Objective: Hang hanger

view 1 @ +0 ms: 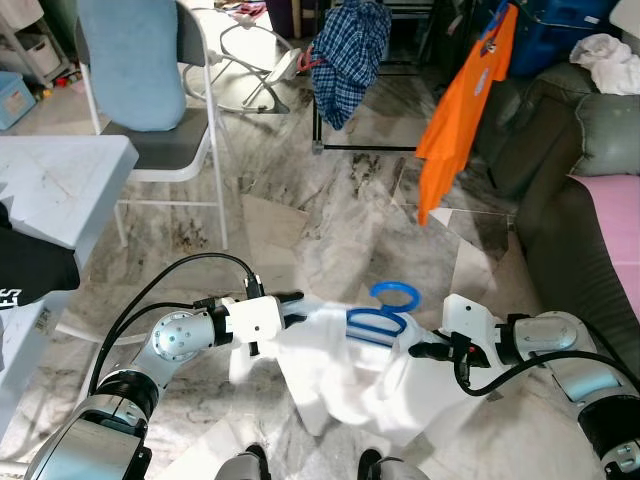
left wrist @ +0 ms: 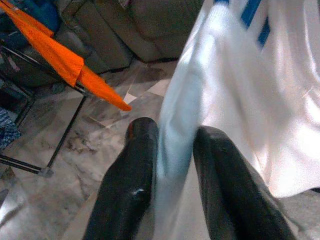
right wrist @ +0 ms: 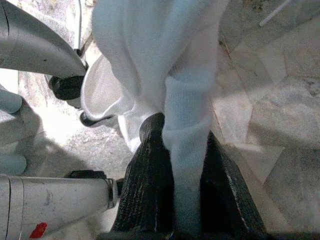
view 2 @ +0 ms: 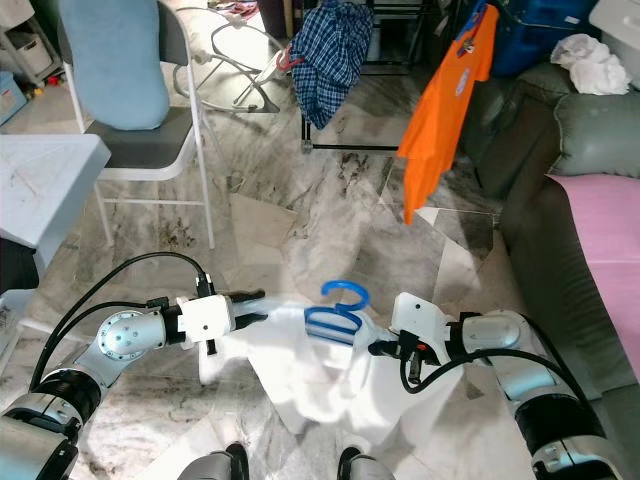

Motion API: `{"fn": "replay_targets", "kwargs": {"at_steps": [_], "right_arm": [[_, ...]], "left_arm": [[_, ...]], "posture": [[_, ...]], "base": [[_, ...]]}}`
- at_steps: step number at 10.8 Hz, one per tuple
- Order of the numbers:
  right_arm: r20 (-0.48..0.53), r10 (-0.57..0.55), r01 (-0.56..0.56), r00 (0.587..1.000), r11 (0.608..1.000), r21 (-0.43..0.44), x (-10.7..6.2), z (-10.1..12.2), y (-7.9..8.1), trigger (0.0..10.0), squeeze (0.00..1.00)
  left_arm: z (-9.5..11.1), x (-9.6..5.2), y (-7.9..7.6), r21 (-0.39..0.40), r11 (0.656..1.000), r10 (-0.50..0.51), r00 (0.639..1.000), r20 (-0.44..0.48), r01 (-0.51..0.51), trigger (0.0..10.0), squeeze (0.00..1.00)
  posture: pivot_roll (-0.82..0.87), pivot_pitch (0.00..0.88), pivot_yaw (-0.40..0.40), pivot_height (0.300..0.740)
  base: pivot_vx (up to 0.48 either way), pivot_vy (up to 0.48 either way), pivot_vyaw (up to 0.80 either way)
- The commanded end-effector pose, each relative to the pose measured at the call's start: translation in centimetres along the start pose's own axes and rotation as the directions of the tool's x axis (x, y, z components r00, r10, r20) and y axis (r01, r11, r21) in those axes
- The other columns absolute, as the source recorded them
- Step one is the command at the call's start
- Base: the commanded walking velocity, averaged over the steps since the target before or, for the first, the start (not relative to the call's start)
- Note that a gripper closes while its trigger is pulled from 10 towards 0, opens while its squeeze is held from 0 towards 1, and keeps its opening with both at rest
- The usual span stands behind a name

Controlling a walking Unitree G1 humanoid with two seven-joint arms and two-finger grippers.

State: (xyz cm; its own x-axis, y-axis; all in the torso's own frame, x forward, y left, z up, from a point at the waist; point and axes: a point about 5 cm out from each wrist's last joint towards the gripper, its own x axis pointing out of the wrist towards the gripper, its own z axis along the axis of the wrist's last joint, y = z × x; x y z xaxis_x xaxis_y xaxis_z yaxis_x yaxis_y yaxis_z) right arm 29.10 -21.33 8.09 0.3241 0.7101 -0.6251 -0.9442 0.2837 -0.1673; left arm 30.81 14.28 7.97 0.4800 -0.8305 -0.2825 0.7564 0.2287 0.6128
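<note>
A robot holds a white shirt on a blue hanger, with the rack not reached yet.

The marble floor (view 1: 330, 220) is big and shiny. A dark sofa (view 1: 560, 200) sits on the robot's right, and a grey chair (view 1: 160, 110) and a white table (view 1: 60, 190) on its left. Far ahead is a black rack (view 1: 372, 148) with an orange shirt (view 1: 465, 100) and a checked shirt (view 1: 348, 55) hanging on it. Low in front, the white shirt (view 1: 345, 375) is stretched between both arms. The left gripper (view 1: 292, 300) pinches one side of it, and the right gripper (view 1: 420, 350) pinches the other. The blue hanger (view 1: 385, 312) is already inside the shirt, with its hook poking up. I think putting the shirt on the hanger is done. Going to the rack and hooking it on is left. I can read only the letters "ES" on the black cloth on the table.
</note>
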Motion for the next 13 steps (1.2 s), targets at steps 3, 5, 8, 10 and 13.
{"fn": "replay_targets", "kwargs": {"at_steps": [3, 5, 8, 10, 13], "right_arm": [[0.007, -0.043, 0.043, 0.999, 0.999, -0.022, -0.3, 0.1, -0.5, 0.0, 0.00], [-0.012, -0.090, 0.089, 0.996, 0.996, -0.032, 0.0, -0.2, -0.8, 0.0, 0.00], [-0.054, -0.371, 0.374, 0.927, 0.905, 0.201, 2.3, -2.0, -1.1, 0.0, 0.00], [-0.085, -0.477, 0.477, 0.875, 0.815, 0.330, 3.6, -2.9, -0.6, 0.0, 0.00], [-0.265, -0.606, 0.626, 0.750, 0.522, 0.580, 5.5, -5.2, 1.1, 0.0, 0.00]], "left_arm": [[-0.1, 0.1, 0.0, 0.068, 0.997, 0.025, 0.999, -0.023, -0.023, 10.0, 1.00], [-0.2, 0.0, 0.2, 0.073, 0.995, 0.069, 0.997, -0.027, -0.067, 10.0, 1.00], [-3.3, -1.4, -0.2, -0.240, 0.859, 0.405, 0.886, -0.226, -0.453, 10.0, 1.00], [-5.2, -2.3, -1.6, -0.386, 0.642, 0.523, 0.747, -0.411, -0.662, 10.0, 1.00], [-7.7, -3.0, -6.1, -0.443, 0.322, 0.451, 0.547, -0.705, -0.837, 10.0, 1.00]], "posture": [[-0.09, 0.179, 0.024, 0.740], [-0.10, 0.178, 0.021, 0.740], [-0.09, 0.171, 0.018, 0.740], [-0.09, 0.165, 0.011, 0.740], [-0.07, 0.127, -0.013, 0.740]], "base": [[0.000, 0.000, 0.00], [0.000, 0.000, 0.00], [0.000, 0.000, 0.00], [0.000, 0.000, 0.00], [0.000, 0.000, 0.00]]}}
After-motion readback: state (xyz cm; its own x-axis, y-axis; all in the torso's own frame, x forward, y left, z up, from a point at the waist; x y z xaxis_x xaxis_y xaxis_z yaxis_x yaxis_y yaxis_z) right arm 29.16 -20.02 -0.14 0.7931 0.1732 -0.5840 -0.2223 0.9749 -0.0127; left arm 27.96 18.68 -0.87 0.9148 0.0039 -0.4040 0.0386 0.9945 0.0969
